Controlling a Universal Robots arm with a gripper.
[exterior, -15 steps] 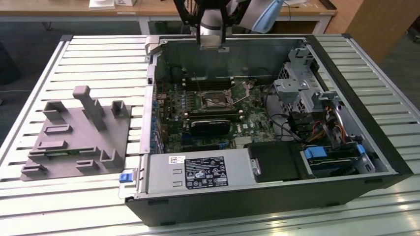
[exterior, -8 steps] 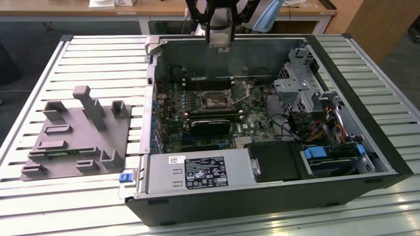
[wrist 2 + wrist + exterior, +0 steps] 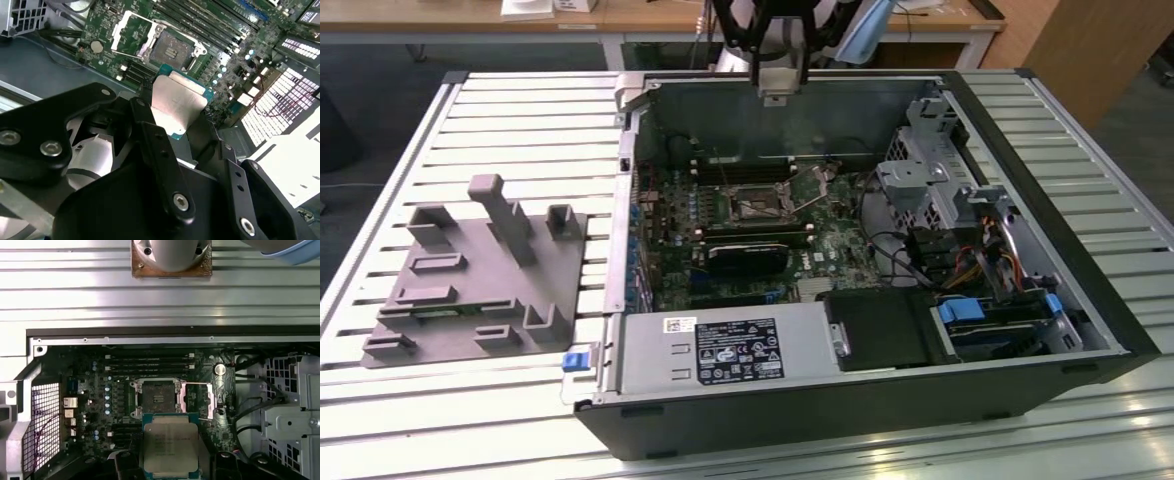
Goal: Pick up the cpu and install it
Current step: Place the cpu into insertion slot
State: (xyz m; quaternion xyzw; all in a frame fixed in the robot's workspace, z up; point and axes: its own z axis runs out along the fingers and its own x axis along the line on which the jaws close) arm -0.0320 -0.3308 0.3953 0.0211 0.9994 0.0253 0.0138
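Black jaws clamped on the cpu, gripping its opposite edges, well above the open socket

end effector grips cpu over far wall of case | grey tray at exterior view's left

Open PC case lies on slatted metal counter, side panel off. Inside: green board w/ square socket mid-board, its frame flipped open. Silver PSU runs along near edge. Drive cage & cables sit at the exterior view's right. Grey studded tray on counter at the exterior view's left, just beside case. Wooden desk far behind.
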